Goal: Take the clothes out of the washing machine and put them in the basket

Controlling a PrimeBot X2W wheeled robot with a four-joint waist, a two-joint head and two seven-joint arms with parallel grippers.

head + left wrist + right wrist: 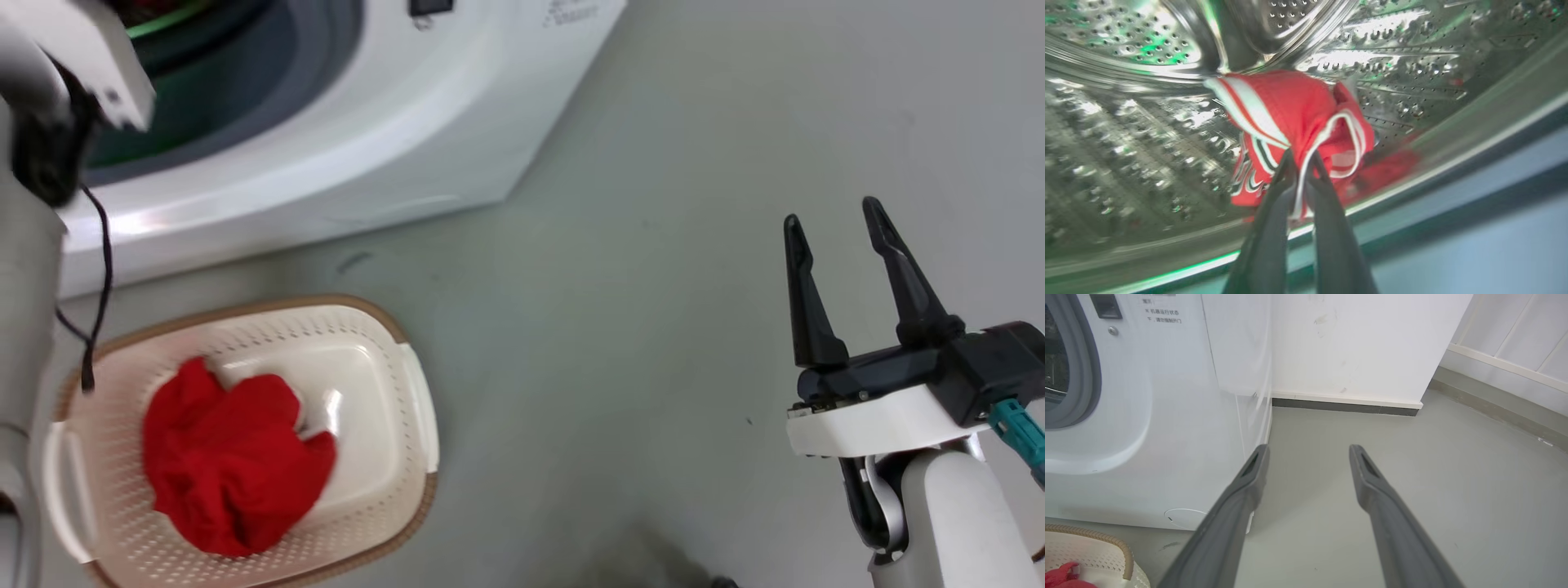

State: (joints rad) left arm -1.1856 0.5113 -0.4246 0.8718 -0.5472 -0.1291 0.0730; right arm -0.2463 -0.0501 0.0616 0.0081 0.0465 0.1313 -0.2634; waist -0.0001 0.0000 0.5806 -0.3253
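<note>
Withdrawal of garment 2 of 2 from the drum [1126,143].

Finds the left end effector [1300,163] pinching the striped garment [1294,110] by a fold and its white trim, inside the washing machine [367,139]. Recommends a straight pull-out, raised clear of the grey door ring [322,57], against snagging or slip. Records the plain red garment [233,461] in the basket [412,384] on the floor, and the right end effector [832,212] spread and idle.

Grey-green floor [653,327], smooth and matte, under soft even light; faint dark scuff [353,261]. White wall [1355,343] behind, few smudges [1325,320] high up. Dark skirting strip [1343,407] at wall foot. Right side: pale panelled wall [1515,339] with cream rail, grey-brown base band [1494,408].
</note>
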